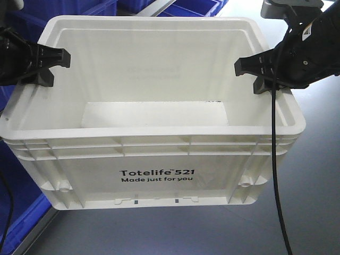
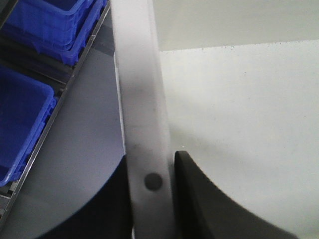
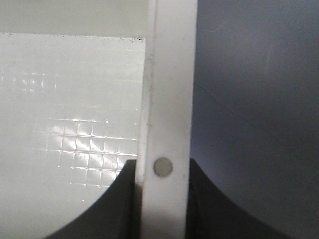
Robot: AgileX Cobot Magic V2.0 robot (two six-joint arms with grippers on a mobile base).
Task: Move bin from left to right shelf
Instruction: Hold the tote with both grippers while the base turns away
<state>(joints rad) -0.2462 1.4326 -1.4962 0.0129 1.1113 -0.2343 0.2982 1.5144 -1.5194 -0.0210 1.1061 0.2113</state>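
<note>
One white bin (image 1: pixel 159 175), two grippers, at least three blue bins (image 2: pixel 45 20). Bin is sitting upright, long axis running left-right, printed side facing the front camera. Left gripper (image 1: pixel 57 69) is pinching its left rim, right gripper (image 1: pixel 248 77) its right rim. It's over the grey surface (image 1: pixel 313 202), right of the blue bins.

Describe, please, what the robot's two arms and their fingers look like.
The left gripper and right gripper are matte black with angular fingers; from the wrist cameras the fingers show as dark curved shapes. The right arm carries a small white label and a black cable hanging from it.
</note>
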